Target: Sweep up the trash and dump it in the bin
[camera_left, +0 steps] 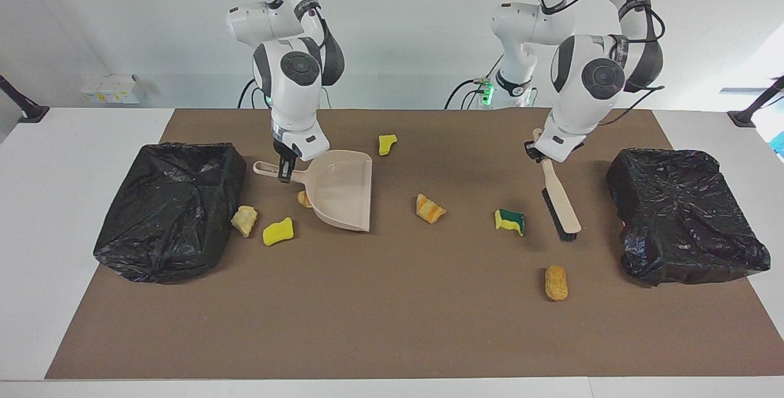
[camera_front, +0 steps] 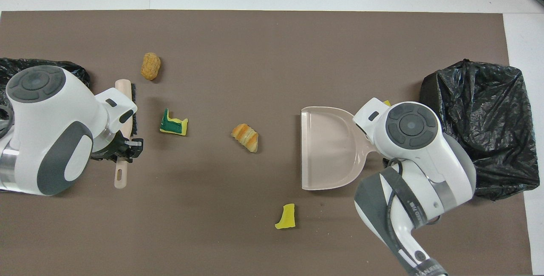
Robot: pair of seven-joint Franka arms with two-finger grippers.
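left gripper (camera_left: 542, 154): clamped on brush (camera_left: 560, 205) handle
right gripper (camera_left: 283, 172): clamped on dustpan (camera_left: 340, 188) handle
scraps (camera_left: 430, 209): on mat

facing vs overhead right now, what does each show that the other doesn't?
Facing only: the tan bread-like lump and yellow sponge scrap beside the black bag-lined bin at the right arm's end, plus an orange lump peeking from under the dustpan; the right arm covers these from above.

Overhead only: nothing on the mat; only a dark object at the picture's top corner.

Both: the right gripper shut on the beige plastic dustpan, the left gripper shut on the beige brush, and the green-and-yellow sponge piece.
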